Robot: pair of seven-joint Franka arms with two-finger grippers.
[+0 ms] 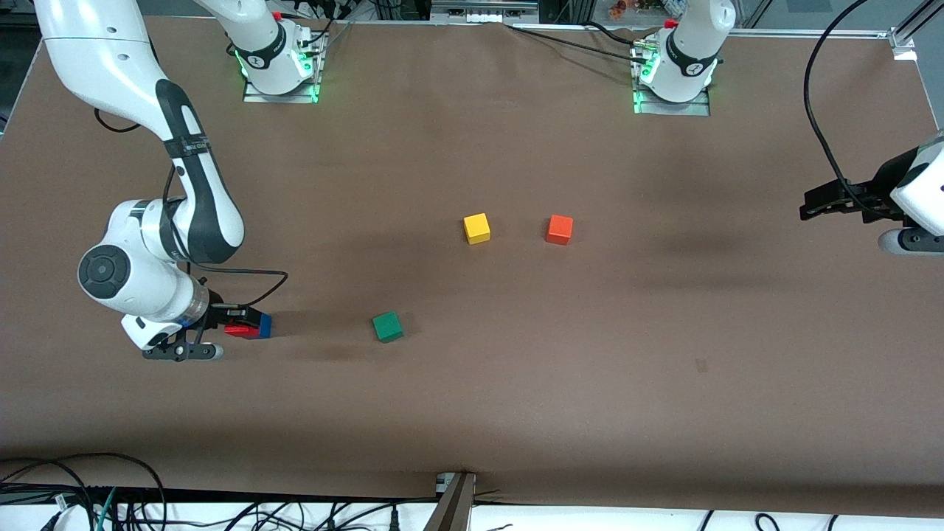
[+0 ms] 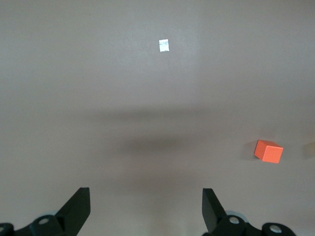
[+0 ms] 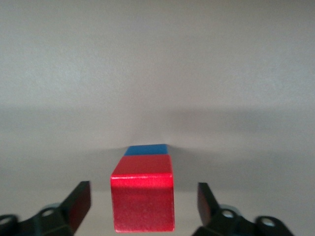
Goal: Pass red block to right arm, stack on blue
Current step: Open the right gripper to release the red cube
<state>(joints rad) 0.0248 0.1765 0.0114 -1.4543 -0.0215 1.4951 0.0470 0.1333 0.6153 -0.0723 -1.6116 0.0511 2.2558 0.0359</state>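
Apparently you are close to done: the red block point(image 3: 143, 198) sits between the spread fingers of the right gripper point(image 3: 143, 205), neither finger touching it, and the blue block point(image 3: 146, 149) shows just past its top edge. In the front view the pair lies at the right arm's end of the table, beside the green block point(image 1: 387, 326). The red one looks set on the blue, but you cannot confirm how squarely, since the gripper covers much of the stack from the front. What is left, I judge, is backing the right gripper point(image 1: 221, 324) away cleanly. The left gripper point(image 2: 146, 206) waits with fingers apart over bare table at its own end, empty, well away from the orange block point(image 2: 268, 151).
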